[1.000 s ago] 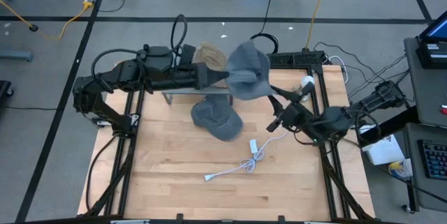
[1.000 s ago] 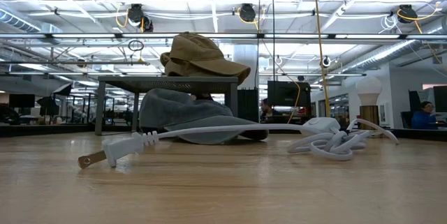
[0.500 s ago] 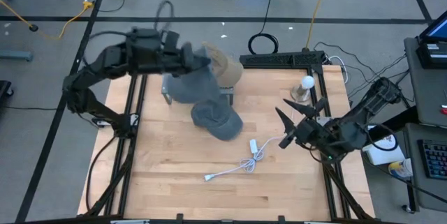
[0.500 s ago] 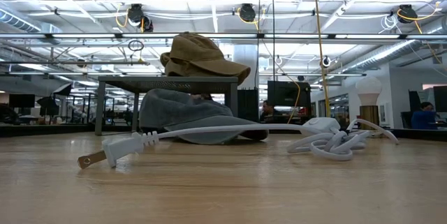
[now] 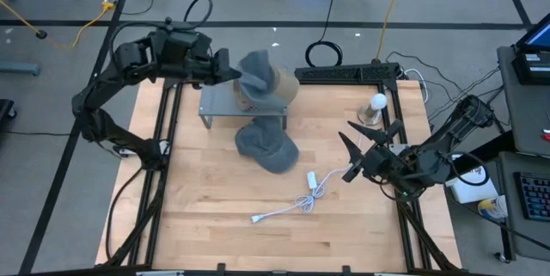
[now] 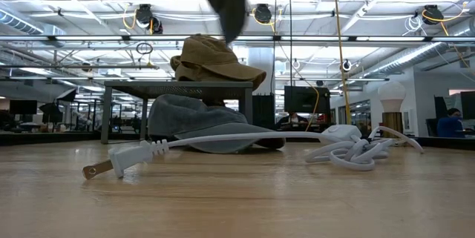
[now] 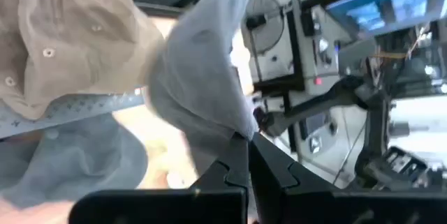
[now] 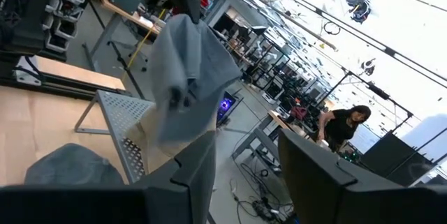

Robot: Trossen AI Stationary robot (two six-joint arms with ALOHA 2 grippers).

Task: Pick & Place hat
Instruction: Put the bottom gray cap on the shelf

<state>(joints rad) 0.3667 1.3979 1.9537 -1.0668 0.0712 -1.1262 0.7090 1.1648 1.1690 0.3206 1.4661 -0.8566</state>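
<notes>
A grey hat (image 5: 255,71) is held in the air above the small metal rack (image 5: 225,111) at the back of the wooden table (image 5: 215,216), its fabric pinched between the closed fingers of the left gripper (image 5: 230,71) (the pinch is plainest in the left wrist view, where the cloth (image 7: 199,84) is trapped at the fingertips). A tan hat (image 5: 277,91) is seen resting on the rack's top, partly covered from above by the hanging grey one. A second grey hat (image 5: 266,147) lies on the table just in front of the rack. A white power cord (image 5: 296,203) is sprawled near the table's middle — plug toward the front. The right gripper (image 5: 354,152) is held near the table's right edge, well apart from the hats, its fingers spread. A white bulb-shaped object (image 5: 375,104) stands at the back right corner. Beyond the table a workshop is seen — ceiling lights, benches and a person (image 8: 343,128) in the distance.
</notes>
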